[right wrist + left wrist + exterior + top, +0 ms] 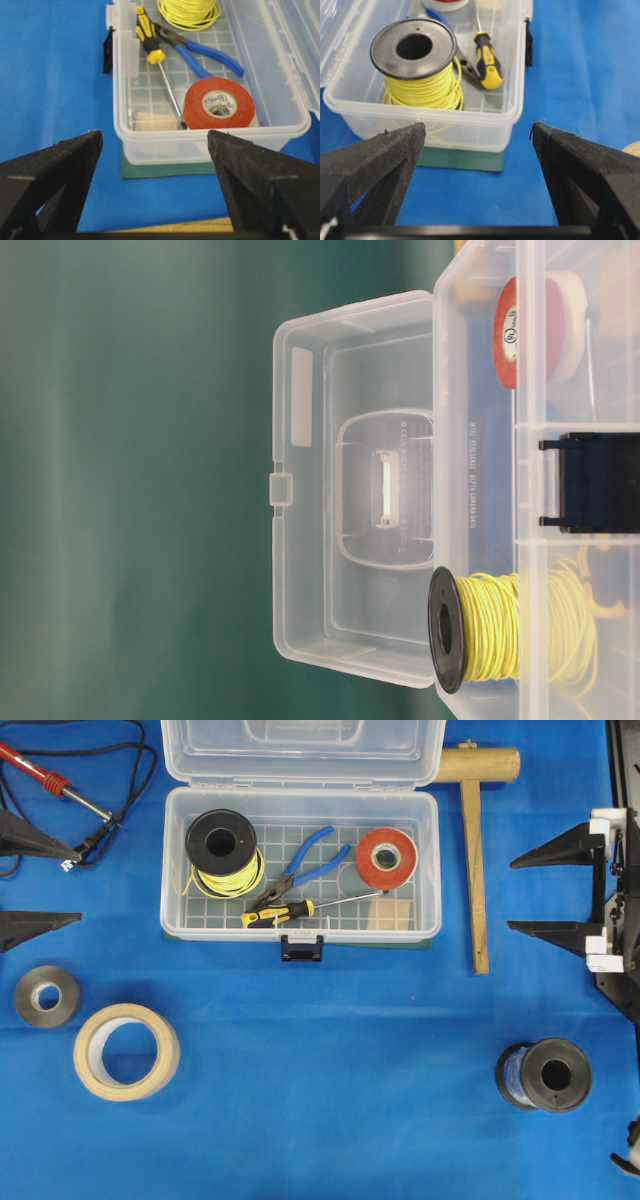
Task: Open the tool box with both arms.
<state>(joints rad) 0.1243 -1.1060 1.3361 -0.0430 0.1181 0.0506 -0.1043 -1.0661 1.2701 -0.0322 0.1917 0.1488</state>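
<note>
The clear tool box (pixel 171 860) stands open at the middle back, its lid (pixel 300 750) swung back and its dark latch (pixel 301 948) hanging at the front. Inside lie a yellow wire spool (pixel 222 850), blue pliers (pixel 312 858), a screwdriver (pixel 280 913) and red tape (pixel 387 858). My left gripper (pixel 78 885) is open, well left of the box and holding nothing; its wrist view shows the box end wall (pixel 470 132) beyond the gripper (pixel 477 129). My right gripper (pixel 511 896) is open and empty, off to the box's right (pixel 165 145), seen past the gripper (pixel 155 136). The raised lid (pixel 320 540) shows at table level.
A wooden mallet (pixel 475 850) lies between the box and my right gripper. A soldering iron (pixel 50 780) and its cable sit at the back left. A grey tape roll (pixel 47 996) and masking tape (pixel 126 1051) lie front left, a black spool (pixel 545 1075) front right.
</note>
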